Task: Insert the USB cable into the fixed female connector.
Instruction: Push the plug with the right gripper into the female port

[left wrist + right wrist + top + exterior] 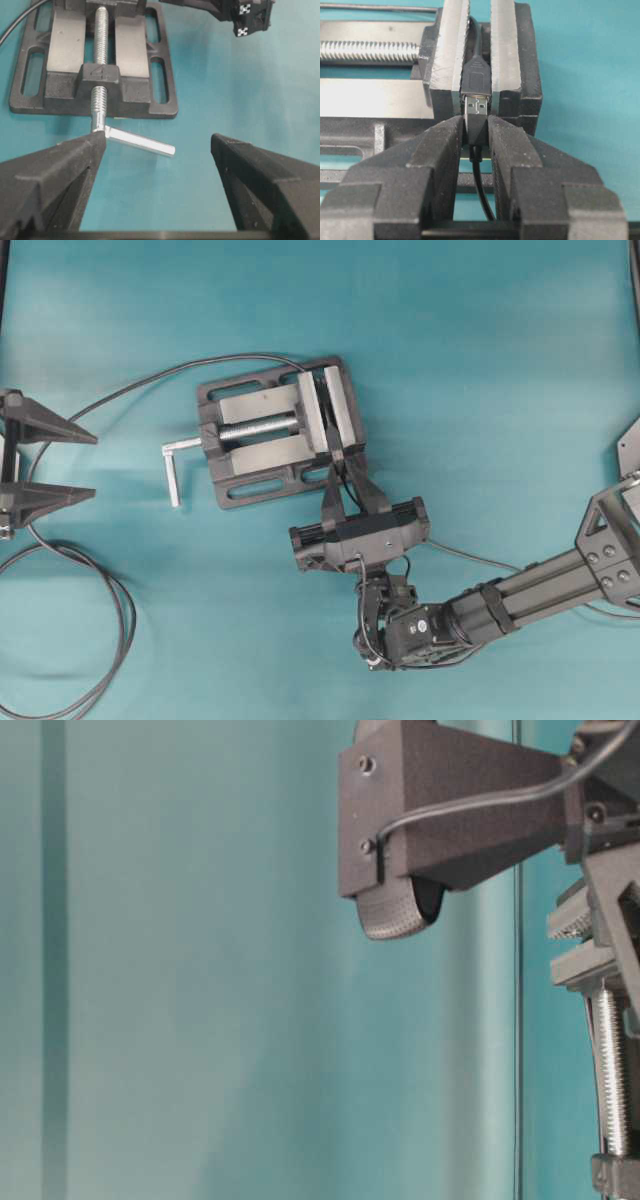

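We see the right hand (476, 131) clamped on the thin dark grey USB cable (476, 129), its two dark fingers (440, 145) pinching the small rectangular plug from either side, with the cord trailing back between them toward the wrist. The silvery metal tip pokes out just ahead of the fingertips and sits right at the mouth of the tiny dark fixed female connector (476, 75); whether it has entered yet, we cannot tell. That connector is pinched between the two pale steel jaws of the grey metal vise (275, 435), directly in front of the right hand, its own dark cable (110, 610) leading on past the vise and looping wide over the teal bench (480, 360). The left hand (157, 145) is well apart on the other side of the vise, its fingers (55, 165) spread wide around nothing. Just ahead of its fingertips lies the vise's bright crank handle (140, 141), resting on the bench at the end of the threaded screw (101, 30).
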Controlling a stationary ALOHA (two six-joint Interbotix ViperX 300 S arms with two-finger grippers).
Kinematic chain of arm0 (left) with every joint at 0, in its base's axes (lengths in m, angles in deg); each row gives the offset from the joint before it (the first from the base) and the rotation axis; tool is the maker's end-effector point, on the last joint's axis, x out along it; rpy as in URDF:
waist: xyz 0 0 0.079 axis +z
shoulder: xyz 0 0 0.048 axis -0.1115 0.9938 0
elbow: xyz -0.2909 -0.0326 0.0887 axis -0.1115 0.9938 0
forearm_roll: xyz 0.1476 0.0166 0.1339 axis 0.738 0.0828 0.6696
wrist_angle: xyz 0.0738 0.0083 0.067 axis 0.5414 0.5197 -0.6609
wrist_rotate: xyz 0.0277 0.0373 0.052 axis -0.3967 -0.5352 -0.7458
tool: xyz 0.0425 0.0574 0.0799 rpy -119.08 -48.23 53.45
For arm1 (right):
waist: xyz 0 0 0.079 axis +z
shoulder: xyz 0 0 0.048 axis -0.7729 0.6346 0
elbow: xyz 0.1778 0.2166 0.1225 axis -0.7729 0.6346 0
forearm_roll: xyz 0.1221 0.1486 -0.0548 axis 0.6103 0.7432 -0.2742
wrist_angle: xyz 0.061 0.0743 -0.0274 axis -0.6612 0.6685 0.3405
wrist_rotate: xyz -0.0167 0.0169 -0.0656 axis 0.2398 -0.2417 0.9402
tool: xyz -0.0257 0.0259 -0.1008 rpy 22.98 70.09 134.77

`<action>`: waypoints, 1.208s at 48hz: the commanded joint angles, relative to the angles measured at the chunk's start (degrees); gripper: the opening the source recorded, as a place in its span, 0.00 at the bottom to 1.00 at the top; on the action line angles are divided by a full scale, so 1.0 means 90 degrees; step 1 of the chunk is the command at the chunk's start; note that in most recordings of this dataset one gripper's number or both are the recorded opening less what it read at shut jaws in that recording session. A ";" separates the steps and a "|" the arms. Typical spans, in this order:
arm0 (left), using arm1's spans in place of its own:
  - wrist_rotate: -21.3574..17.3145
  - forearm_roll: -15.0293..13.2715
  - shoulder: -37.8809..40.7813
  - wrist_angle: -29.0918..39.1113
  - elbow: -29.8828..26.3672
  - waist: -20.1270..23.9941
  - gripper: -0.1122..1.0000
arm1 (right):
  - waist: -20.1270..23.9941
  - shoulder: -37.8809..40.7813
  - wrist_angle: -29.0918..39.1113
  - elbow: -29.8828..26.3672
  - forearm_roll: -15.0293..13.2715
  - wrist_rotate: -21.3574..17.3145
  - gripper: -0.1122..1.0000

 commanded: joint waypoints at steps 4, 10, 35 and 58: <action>0.0068 0.0010 0.0088 -0.0059 -0.0068 0.0000 1.00 | -0.0117 -0.0283 -0.0010 -0.0088 -0.0039 0.0020 0.29; 0.0068 0.0010 0.0088 -0.0059 -0.0068 0.0000 1.00 | -0.0156 -0.0283 0.0020 -0.0088 -0.0049 0.0039 0.29; 0.0068 0.0010 0.0078 -0.0059 -0.0068 0.0000 1.00 | -0.0312 -0.0479 0.0049 -0.0068 -0.0039 0.0049 0.29; 0.0068 0.0010 0.0088 -0.0059 -0.0068 0.0000 1.00 | -0.0557 -0.0459 0.0156 -0.0049 -0.0107 0.0049 0.29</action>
